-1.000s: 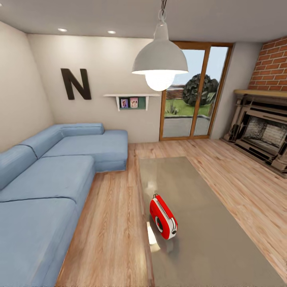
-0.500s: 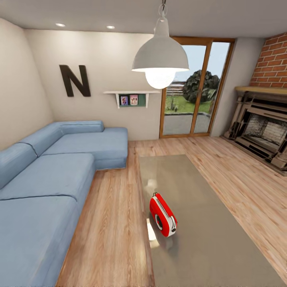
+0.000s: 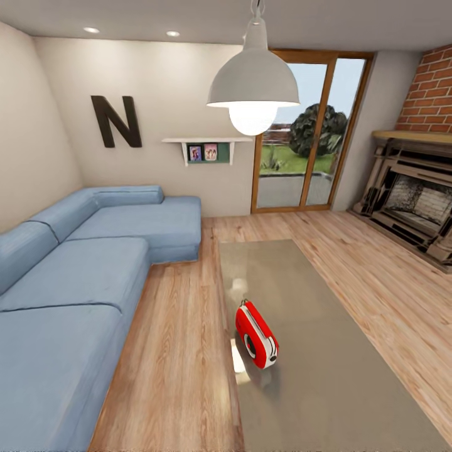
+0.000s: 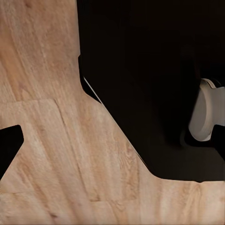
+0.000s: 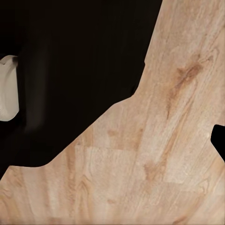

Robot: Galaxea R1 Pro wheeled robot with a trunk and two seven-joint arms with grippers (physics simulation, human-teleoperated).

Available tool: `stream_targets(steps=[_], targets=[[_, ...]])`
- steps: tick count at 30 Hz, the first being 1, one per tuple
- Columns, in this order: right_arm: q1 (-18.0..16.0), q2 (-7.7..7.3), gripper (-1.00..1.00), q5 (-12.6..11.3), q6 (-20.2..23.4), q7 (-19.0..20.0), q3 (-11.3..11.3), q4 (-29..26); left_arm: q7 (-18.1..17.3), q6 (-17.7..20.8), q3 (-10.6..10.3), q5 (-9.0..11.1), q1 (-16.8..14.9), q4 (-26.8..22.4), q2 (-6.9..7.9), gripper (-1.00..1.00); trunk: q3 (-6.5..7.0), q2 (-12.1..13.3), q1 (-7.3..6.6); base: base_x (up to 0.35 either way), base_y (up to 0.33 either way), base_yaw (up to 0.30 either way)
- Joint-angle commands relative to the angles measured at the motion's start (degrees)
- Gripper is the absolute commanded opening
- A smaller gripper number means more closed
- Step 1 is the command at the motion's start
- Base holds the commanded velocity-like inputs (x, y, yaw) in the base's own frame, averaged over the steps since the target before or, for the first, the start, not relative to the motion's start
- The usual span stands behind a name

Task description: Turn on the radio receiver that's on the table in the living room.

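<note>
Light wood plank floor (image 3: 188, 326) runs through the living room, bounded by beige walls (image 3: 169, 88) with a large dark letter N (image 3: 115, 122) hung on the far one. A blue sectional sofa (image 3: 75, 289) fills the robot's left side and turns the corner along the far wall. On the right stands a brick fireplace (image 3: 417, 201) with a wooden mantel, and beside it, in the far wall, wood-framed glass doors (image 3: 306, 132) look out on grass and a dark bush.

Down the middle of the room lies the bench (image 3: 326, 376), a long low coffee table with a glossy grey-beige top, its near end passing out of the head view at the bottom. A white dome pendant lamp (image 3: 253, 81) hangs lit above it. A small white wall shelf (image 3: 207, 145) between the N and the doors carries two little framed pictures.

The radio receiver (image 3: 256, 335) stands upright on the bench, near its left long edge and in its nearer half. It is a small red rounded box with white trim, a thin handle on top, and its round dark dial on the broad face turned left, towards the sofa.

Both wrist views look down at the same plank floor past dark, angular robot parts, with a rounded white part (image 4: 206, 112) at one edge of each. Whether either pincer is spread or pressed together cannot be told.
</note>
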Motion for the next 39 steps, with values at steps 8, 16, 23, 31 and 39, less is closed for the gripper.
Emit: stream_targets(steps=[8, 16, 23, 31, 39], targets=[[0.0, 0.00, 1.00, 0.0, -0.1, 0.0, 0.0, 0.0, 0.0, 0.0, 0.0, 0.0, 0.0, 0.0, 0.00, 1.00, -0.75, 0.0, 0.00, 0.000, 0.000, 0.000], [0.0, 0.00, 1.00, 0.0, -0.1, 0.0, 0.0, 0.0, 0.0, 0.0, 0.0, 0.0, 0.0, 0.0, 0.00, 1.00, -1.49, 0.0, 0.00, 0.000, 0.000, 0.000], [0.0, 0.00, 1.00, -0.1, -0.1, 0.0, 0.0, 0.0, 0.0, 0.0, 0.0, 0.0, 0.0, 0.0, 0.00, 1.00, -2.14, 0.0, 0.00, 0.000, 0.000, 0.000], [0.0, 0.00, 1.00, -0.3, -0.1, 0.0, 0.0, 0.0, 0.0, 0.0, 0.0, 0.0, 0.0, 0.0, 0.00, 1.00, -2.89, 0.0, 0.00, 0.000, 0.000, 0.000], [0.0, 0.00, 1.00, -0.2, -0.1, 0.0, 0.0, 0.0, 0.0, 0.0, 0.0, 0.0, 0.0, 0.0, 0.00, 1.00, -3.63, 0.0, 0.00, 0.000, 0.000, 0.000]])
